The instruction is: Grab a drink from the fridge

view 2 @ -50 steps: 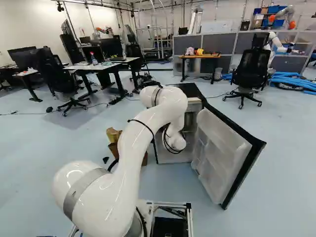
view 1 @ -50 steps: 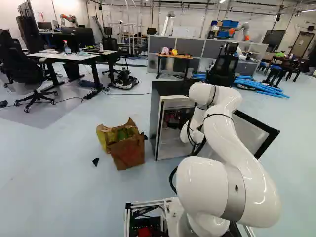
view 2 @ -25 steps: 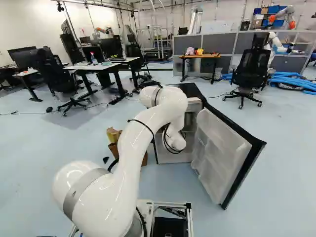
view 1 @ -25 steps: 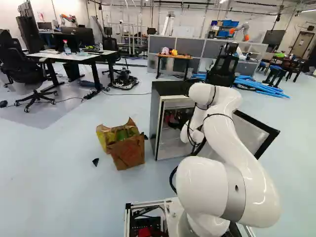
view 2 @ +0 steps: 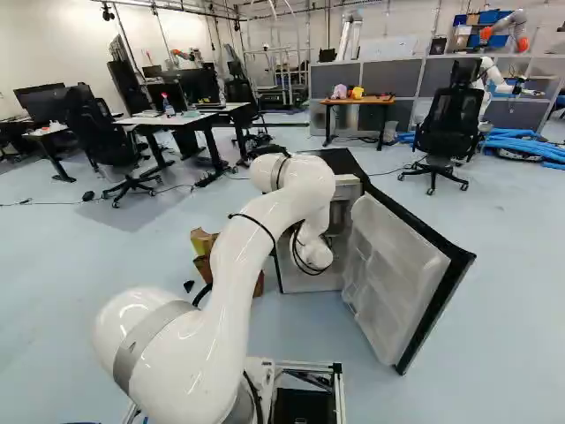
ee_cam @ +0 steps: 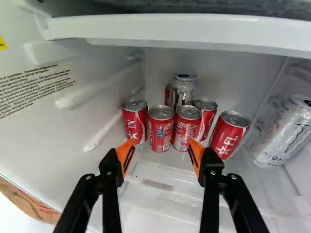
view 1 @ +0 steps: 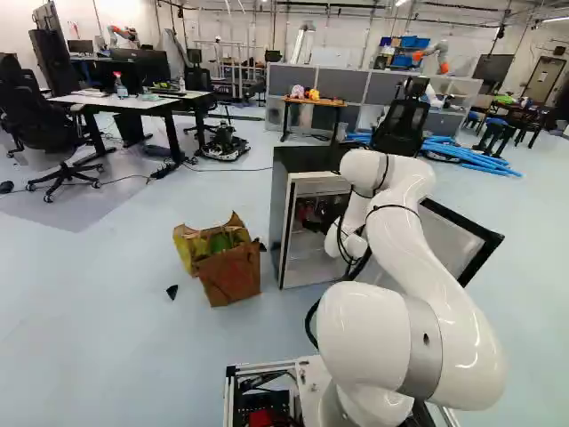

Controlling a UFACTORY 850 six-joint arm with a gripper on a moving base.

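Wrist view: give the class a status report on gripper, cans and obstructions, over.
Gripper open, nothing held. Red cans ahead inside the fridge. Nothing seen blocking the front ones; silver can behind is partly hidden by them.

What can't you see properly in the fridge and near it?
- Wrist view: the back silver can's bottom, hidden by red cans.
- Wrist view: part of the other silver can, cut off by the edge.
- Right base view: the paper bag's middle, behind my arm.

Cans (ee_cam: 161, 130) in fridge (view 1: 302, 160), bag (view 1: 231, 274) on floor (view 1: 98, 311) left of it
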